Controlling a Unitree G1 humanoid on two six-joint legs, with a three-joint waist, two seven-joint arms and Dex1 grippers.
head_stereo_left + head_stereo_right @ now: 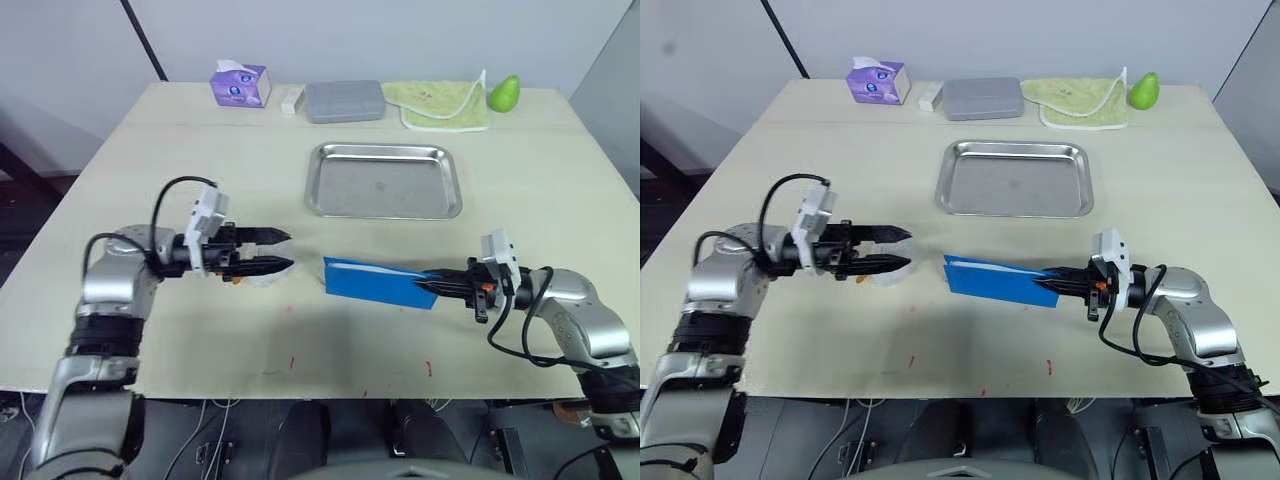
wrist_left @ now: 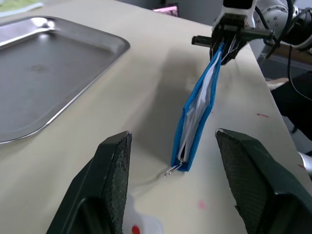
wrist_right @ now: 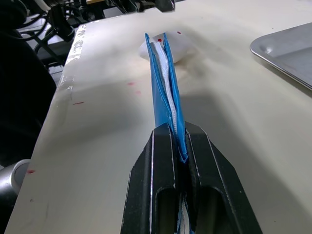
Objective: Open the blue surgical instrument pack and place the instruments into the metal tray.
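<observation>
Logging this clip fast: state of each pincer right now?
Left pincer: open, holding nothing.
Right pincer: shut on the blue surgical instrument pack, gripping its edge.

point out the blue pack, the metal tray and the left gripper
blue surgical instrument pack (image 1: 372, 281), left eye view, flat blue side
metal tray (image 1: 384, 183), left eye view, bare floor
left gripper (image 1: 284, 251), left eye view, between fingertips

Your blue surgical instrument pack (image 1: 378, 281) stood on edge, still folded, a silver zipper pull hanging at its end; the metal tray (image 1: 384, 180) lay beyond.
</observation>
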